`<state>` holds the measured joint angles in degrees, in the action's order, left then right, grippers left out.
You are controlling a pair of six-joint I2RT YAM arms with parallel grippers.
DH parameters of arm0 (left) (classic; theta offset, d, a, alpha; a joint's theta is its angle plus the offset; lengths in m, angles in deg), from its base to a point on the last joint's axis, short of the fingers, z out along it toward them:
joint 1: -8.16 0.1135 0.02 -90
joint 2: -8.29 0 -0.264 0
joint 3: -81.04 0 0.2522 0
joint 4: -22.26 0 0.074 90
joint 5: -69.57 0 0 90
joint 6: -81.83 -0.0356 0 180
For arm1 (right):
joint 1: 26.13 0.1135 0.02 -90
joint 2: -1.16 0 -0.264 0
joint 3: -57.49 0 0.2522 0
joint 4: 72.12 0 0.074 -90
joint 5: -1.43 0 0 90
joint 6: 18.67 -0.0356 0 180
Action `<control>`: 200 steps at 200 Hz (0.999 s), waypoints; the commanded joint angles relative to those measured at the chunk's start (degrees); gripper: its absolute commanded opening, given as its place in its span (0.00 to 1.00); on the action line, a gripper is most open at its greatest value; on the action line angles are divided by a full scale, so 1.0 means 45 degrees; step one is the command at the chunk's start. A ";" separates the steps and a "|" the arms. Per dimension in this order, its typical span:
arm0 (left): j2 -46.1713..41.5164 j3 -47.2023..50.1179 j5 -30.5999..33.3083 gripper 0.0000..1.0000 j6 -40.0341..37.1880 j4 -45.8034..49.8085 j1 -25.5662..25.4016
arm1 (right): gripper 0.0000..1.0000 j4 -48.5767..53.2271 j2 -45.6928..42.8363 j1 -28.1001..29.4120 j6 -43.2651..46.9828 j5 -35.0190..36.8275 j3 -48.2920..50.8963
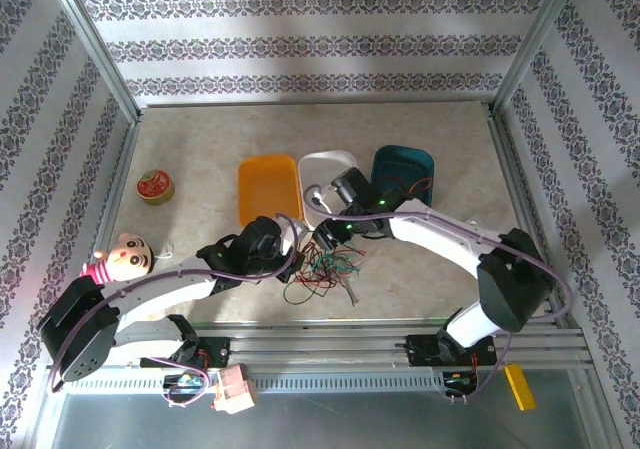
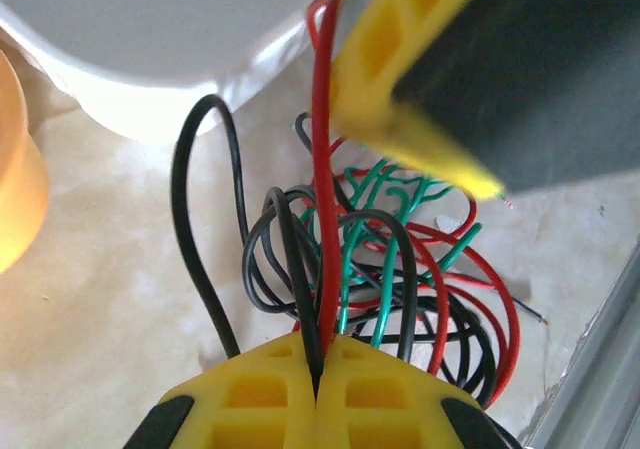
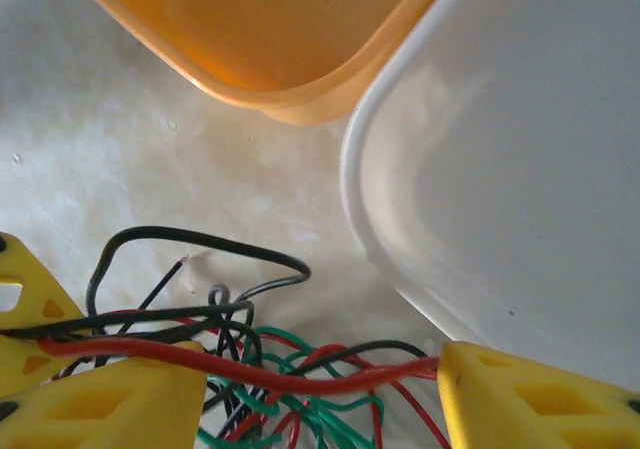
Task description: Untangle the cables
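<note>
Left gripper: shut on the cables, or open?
Shut on the cables. In the left wrist view the left gripper has its yellow fingers pressed together, red and black strands pinched between them.

Reaching forward and bent inward with left arm (image 1: 160,291) and right arm (image 1: 450,241), wrists nearly meeting. Clamped tight at left gripper (image 2: 318,354) on cables (image 2: 322,169). Spread well apart at right gripper (image 3: 322,367), angled downward.

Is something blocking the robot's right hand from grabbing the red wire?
No, nothing visible is in the way. The red cable runs straight across the gap between the right gripper's open fingers. The other cables lie tangled just behind it.
</note>
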<state>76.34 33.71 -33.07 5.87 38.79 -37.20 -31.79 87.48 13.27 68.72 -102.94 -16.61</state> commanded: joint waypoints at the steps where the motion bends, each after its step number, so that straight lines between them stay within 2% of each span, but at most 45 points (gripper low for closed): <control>1: -0.0472 -0.0188 0.0112 0.00 -0.0999 0.0159 0.0120 | 0.63 -0.0729 -0.1240 -0.0556 -0.1151 -0.1354 0.0592; 40: -0.1239 0.0277 -0.0146 0.00 -0.2383 -0.0531 0.0120 | 0.64 -0.0455 -0.1898 -0.0593 -0.1347 -0.3184 0.0781; 82: -0.1425 -0.0050 -0.0572 0.00 -0.3511 0.0066 0.0139 | 0.64 -0.0231 -0.1832 -0.0592 -0.1178 -0.3494 0.0661; 110: -0.1299 -0.0190 -0.0716 0.00 -0.3687 0.0226 0.0154 | 0.64 0.0013 -0.1594 -0.0598 -0.1028 -0.4046 0.0368; 148: -0.1107 -0.0315 -0.1002 0.00 -0.3455 0.0177 0.0637 | 0.62 0.0790 -0.1390 -0.0554 -0.0631 -0.5654 0.0281; 200: -0.0743 -0.0549 -0.1802 0.00 -0.3593 0.0107 0.1290 | 0.60 0.0932 -0.1392 -0.0337 -0.0635 -0.5515 0.0537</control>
<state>72.19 33.85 -38.17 -8.86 39.16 -32.94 -28.97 80.81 11.15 64.48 -126.24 -14.27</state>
